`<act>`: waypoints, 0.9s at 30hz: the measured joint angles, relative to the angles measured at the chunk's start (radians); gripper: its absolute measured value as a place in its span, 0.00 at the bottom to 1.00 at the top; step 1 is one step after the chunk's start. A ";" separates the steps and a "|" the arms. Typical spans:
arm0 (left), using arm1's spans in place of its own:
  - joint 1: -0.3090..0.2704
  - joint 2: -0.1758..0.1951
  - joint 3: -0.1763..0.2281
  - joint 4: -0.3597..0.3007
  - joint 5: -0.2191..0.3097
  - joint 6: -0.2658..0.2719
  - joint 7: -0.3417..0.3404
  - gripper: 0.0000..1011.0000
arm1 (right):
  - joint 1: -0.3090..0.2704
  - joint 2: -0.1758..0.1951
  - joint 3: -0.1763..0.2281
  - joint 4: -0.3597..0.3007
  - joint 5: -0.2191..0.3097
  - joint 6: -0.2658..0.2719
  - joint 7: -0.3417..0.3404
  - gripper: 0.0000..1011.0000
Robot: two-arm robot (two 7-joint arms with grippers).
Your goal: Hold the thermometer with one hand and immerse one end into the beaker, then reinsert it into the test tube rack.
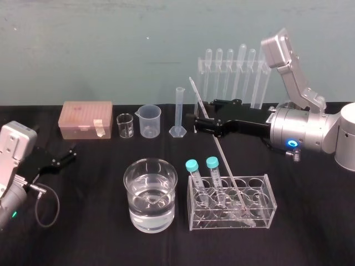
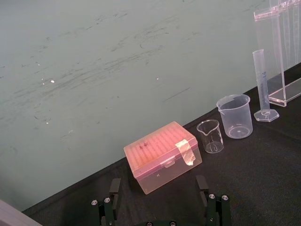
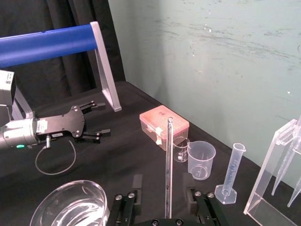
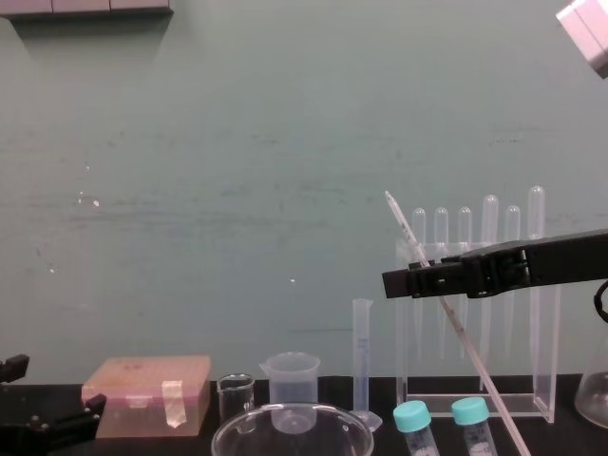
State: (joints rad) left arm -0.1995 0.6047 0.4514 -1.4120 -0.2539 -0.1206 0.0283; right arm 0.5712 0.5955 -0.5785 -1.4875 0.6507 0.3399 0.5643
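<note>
**Closing on the thermometer**

My right gripper reaches in level from the right. Its jaws are spread on either side of the thermometer, high up the rod. My wrist view shows a gap on both sides, so nothing is gripped. The thermometer leans in the rack, its lower end down in a cell and its top tilted toward my left. It passes just beside 1 of the 2 capped tubes. The beaker, part full of water, stands just left of the rack. My left gripper sits parked low on the far left, fingers apart and empty.

As I judge it, the step in hand is the grasp. I want the rod centred between the pads before I close, so neither jaw shoves it sideways and levers the bulb against the rack. I should close softly, since thin glass is slick and will likely snap before it bends. The grip should be just firm enough that the rod cannot pivot. The lift should then follow the rod's own slant rather than go straight up (the capped tube is close enough to catch). Only once the bulb is clear of the rack's top should I swing left to the beaker.
</note>
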 joint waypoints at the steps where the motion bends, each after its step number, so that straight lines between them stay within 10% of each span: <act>1: 0.000 0.000 0.000 0.000 0.000 0.000 0.000 1.00 | 0.000 0.000 0.000 0.000 0.000 0.000 0.000 0.57; 16: 0.000 0.000 0.000 0.000 0.000 0.000 0.000 1.00 | -0.001 0.000 0.001 0.000 0.001 0.000 0.000 0.08; 27: 0.000 0.000 0.000 0.000 0.000 0.000 0.000 1.00 | -0.001 0.000 0.001 0.000 0.001 0.000 0.000 0.06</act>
State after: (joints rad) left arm -0.1995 0.6047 0.4514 -1.4120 -0.2539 -0.1205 0.0283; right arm 0.5704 0.5957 -0.5775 -1.4880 0.6517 0.3399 0.5643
